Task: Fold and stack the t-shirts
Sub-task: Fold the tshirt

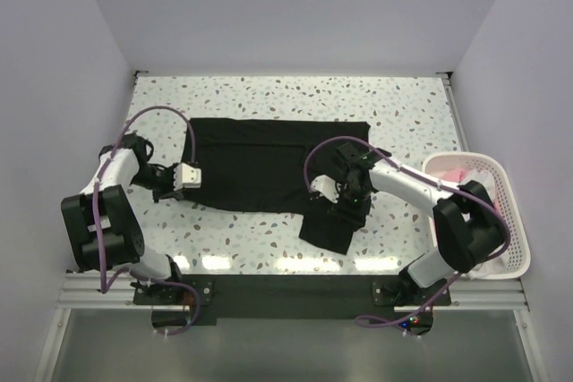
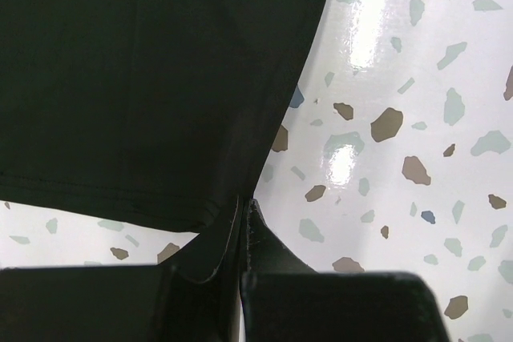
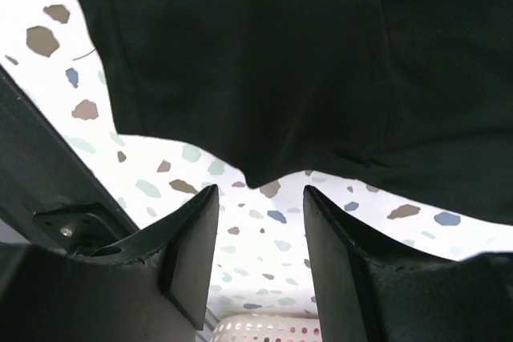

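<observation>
The black t-shirt (image 1: 260, 163) lies spread flat on the worktop (image 1: 403, 105), off to the left of the white basket (image 1: 508, 199). The left jaws are pinched shut on the shirt's edge farthest from the basket, likely to lift it for a fold. The right jaws are open at the corner nearest the basket, likely ready to grab. No words or labels show.
</observation>
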Tool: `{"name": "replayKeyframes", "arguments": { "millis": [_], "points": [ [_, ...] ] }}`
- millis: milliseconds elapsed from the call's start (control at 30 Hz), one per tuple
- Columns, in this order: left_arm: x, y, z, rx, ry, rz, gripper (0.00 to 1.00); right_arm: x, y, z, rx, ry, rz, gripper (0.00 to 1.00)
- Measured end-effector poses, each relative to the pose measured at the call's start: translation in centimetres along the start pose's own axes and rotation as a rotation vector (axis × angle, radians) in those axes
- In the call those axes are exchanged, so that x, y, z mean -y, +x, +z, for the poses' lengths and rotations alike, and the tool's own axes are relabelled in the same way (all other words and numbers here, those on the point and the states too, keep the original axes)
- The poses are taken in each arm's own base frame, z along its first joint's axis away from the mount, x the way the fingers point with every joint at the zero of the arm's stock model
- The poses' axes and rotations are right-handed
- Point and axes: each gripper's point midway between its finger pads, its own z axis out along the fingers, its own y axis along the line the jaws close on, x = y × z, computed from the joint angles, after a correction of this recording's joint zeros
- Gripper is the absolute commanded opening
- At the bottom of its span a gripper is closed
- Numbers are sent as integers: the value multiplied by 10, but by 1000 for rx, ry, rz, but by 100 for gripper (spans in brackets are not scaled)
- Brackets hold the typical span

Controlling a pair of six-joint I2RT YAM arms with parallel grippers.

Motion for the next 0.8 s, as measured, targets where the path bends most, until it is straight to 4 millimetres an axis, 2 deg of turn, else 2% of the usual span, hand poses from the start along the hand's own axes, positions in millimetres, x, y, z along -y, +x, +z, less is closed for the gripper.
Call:
{"name": "replayKeyframes", "arguments": {
  "millis": [67, 267, 300, 333, 567, 700, 800],
  "points": [
    [1, 0, 0, 0, 0, -2, 0, 1, 0, 6, -4, -3, 9, 48],
    [8, 1, 4, 1, 10, -24, 0, 4, -2, 17, -11, -3, 17, 23],
    [9, 2, 4, 1, 11, -26, 0, 5, -3, 18, -11, 0, 20, 6],
    [9, 2, 5, 1, 11, -28, 0, 6, -3, 19, -12, 1, 19, 0],
    [11, 1, 6, 6, 12, -52, 0, 9, -2, 14, -18, 28, 29, 0],
    [6, -1, 1, 6, 3, -50, 0, 14, -14, -8, 23, 63, 15, 0],
    [-6, -5, -7, 4, -24, -37, 0, 23, -26, -25, 62, 96, 4, 0]
  ]
}}
